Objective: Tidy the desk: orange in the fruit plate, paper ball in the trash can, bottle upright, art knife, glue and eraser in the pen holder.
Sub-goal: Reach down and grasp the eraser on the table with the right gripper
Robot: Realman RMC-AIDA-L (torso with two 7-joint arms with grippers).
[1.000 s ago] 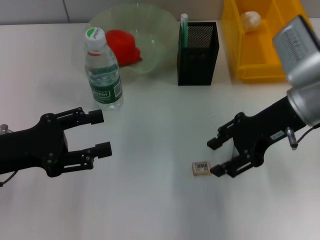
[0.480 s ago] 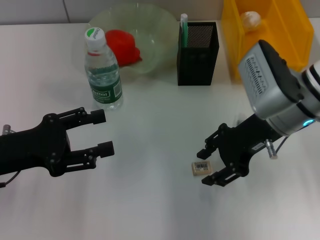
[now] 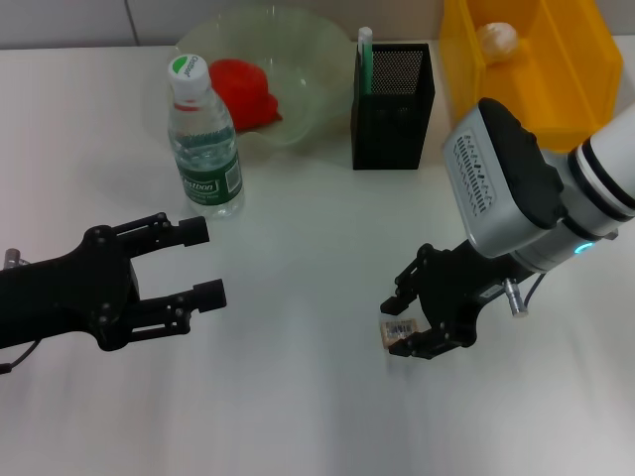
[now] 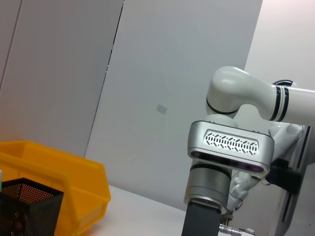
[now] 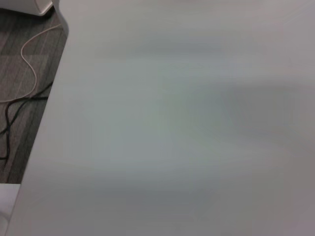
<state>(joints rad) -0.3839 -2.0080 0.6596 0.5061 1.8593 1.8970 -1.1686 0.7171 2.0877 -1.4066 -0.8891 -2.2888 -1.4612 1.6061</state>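
Fingers of the right gripper (image 3: pixel 400 319), spread narrowly, straddle the small tan barcode-labelled eraser (image 3: pixel 398 331) at lower centre-right of the white desk (image 3: pixel 298 397); centring before closing seems wise. Left gripper (image 3: pixel 198 263) hangs wide open, lower left.

white desk (image 3: pixel 298 397), pale green see-through fruit plate (image 3: pixel 308 59), bright red thing (image 3: pixel 243 89) in it, clear bottle (image 3: pixel 203 139) with green label and green-white cap, black mesh pen holder (image 3: pixel 394 94), yellow bin (image 3: pixel 546 69), tan eraser (image 3: pixel 397 332) with a barcode
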